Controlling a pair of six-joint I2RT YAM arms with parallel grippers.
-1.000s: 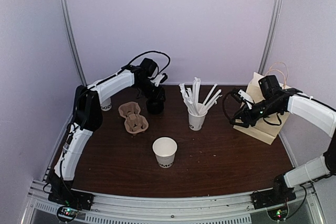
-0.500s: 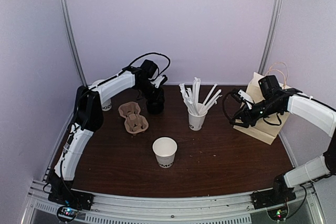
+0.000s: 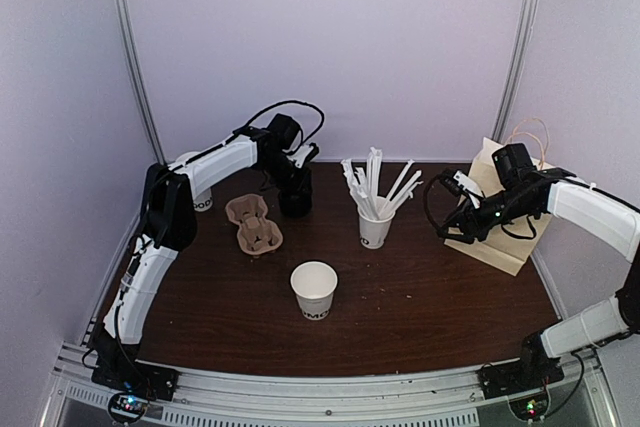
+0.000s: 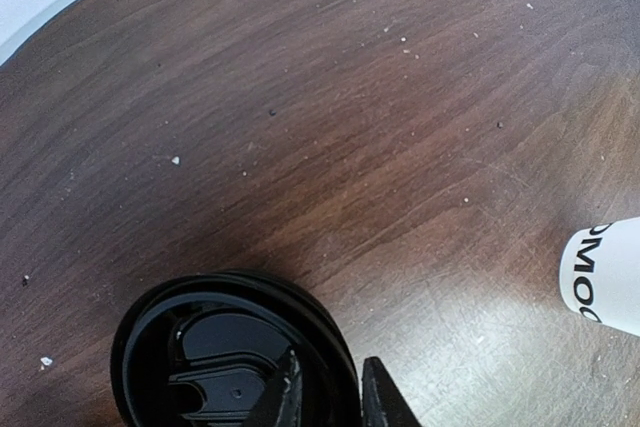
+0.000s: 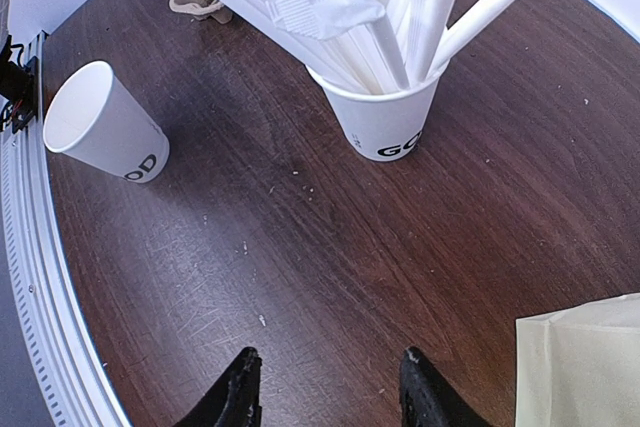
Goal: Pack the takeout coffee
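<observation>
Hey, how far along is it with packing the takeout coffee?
Done: nothing looks packed yet. No cup has a lid on yet, and the cup carrier is empty. In hand: the left claw straddles a loose lid's rim, though I can't tell if it grips. Left: lidding and packing the cup. The right claw hangs open by the paper bag.

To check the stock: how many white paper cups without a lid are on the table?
3: the front cup at centre, the straw cup behind it to the right, the left cup half hidden behind the left arm. Nested cups may be hidden.
</observation>
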